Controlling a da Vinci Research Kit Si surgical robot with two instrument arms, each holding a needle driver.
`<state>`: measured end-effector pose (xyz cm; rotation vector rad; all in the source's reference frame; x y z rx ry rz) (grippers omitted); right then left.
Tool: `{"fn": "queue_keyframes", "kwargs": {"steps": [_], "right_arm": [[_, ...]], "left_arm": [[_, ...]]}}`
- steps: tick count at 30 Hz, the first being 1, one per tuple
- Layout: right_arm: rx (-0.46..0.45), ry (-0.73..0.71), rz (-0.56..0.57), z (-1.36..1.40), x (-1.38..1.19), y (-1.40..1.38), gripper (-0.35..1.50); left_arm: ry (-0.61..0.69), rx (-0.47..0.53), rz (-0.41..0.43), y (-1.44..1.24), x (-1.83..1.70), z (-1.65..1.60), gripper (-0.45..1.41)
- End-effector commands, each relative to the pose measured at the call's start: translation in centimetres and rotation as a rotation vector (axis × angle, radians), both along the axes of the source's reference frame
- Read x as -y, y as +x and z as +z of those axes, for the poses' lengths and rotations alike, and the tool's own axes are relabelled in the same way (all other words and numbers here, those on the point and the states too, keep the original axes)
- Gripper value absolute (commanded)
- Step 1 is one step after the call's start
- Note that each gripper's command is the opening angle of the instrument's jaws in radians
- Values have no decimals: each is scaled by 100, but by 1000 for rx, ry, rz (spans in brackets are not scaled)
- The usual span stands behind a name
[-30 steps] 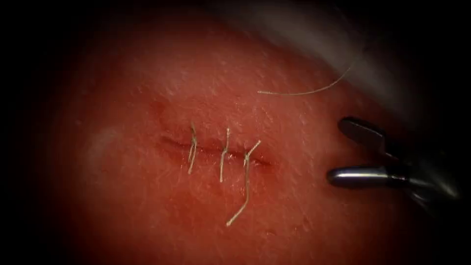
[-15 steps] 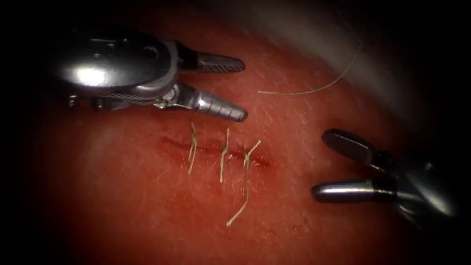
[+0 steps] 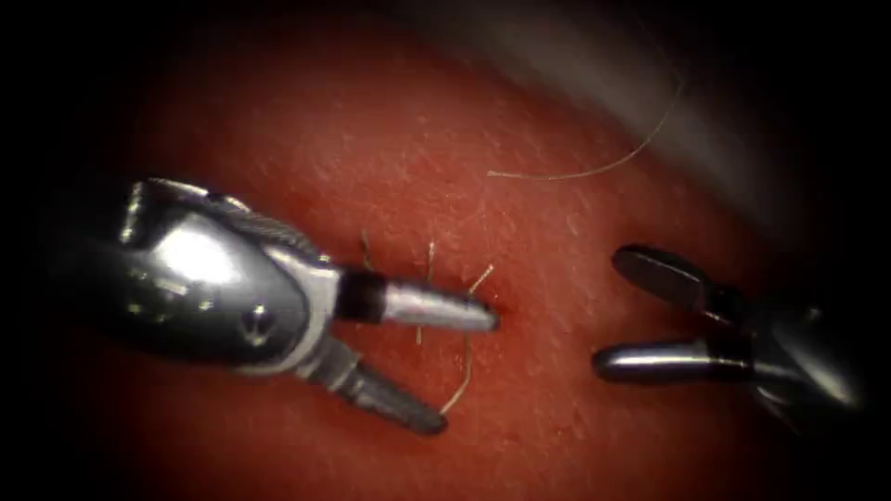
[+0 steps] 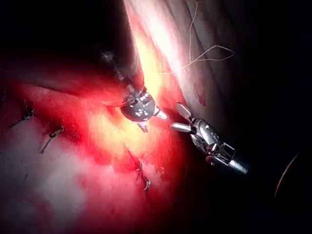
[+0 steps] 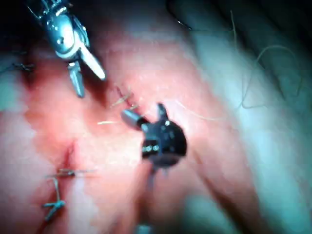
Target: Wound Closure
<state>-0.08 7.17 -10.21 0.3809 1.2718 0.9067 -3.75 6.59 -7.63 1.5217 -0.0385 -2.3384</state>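
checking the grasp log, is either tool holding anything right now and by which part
Nothing is held. The left tool has its jaws open over the stitched cut, and the right tool has its jaws open, empty, right of the cut. Loose thread lies on the tissue.

Tissue (image 3: 306,139): red, moist, pebbled. Cut (image 3: 501,311) runs crosswise, mostly covered by the left tool; three pale stitches (image 3: 430,264) cross it, tails standing up. Longest cut end (image 3: 461,385) trails downward. Loose thread (image 3: 594,165) arcs on the tissue above and right, apparently unattached.

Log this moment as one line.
left arm's tool: open, empty, over stitched cut | right arm's tool: open, empty, right of cut | thin pale loose thread
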Motion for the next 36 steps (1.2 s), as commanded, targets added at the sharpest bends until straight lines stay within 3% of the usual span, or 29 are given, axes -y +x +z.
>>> {"fn": "queue_keyframes", "kwargs": {"steps": [1, 14, 31, 33, 36], "right_arm": [[-1, -1, 0, 5, -2, 7, 148], [-1, -3, 1, 6, -1, 9, 148], [1, -6, 3, 9, 2, 14, 148], [1, -7, 3, 10, 2, 14, 148], [1, -7, 3, 10, 2, 15, 148]], "left_arm": [[-87, -42, 21, -4, 5, 14, 55], [-152, -90, 90, -9, 40, 56, 55], [-229, -81, 126, -11, 34, 74, 41], [-228, -81, 130, -8, 32, 74, 35], [-238, -74, 132, -7, 34, 72, 4]]}}
